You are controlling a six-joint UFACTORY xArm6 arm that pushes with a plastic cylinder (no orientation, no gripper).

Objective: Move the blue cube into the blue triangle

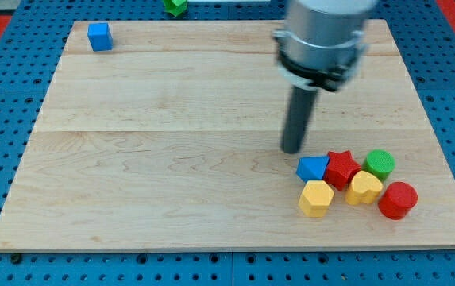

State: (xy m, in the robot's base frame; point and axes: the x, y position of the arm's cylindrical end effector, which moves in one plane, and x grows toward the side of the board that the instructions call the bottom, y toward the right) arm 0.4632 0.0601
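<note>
The blue cube (99, 36) sits near the top left corner of the wooden board (132, 159). The blue triangle (312, 168) lies at the lower right, at the left end of a cluster of blocks. My tip (292, 149) rests on the board just above and to the left of the blue triangle, very close to it. The tip is far from the blue cube, which lies well off to the view's upper left.
Touching the blue triangle are a red star-shaped block (341, 168) and a yellow hexagonal block (316, 199). Further right are a yellow block (364, 187), a green cylinder (379, 164) and a red cylinder (398, 200). A green block (175, 6) lies off the board's top edge.
</note>
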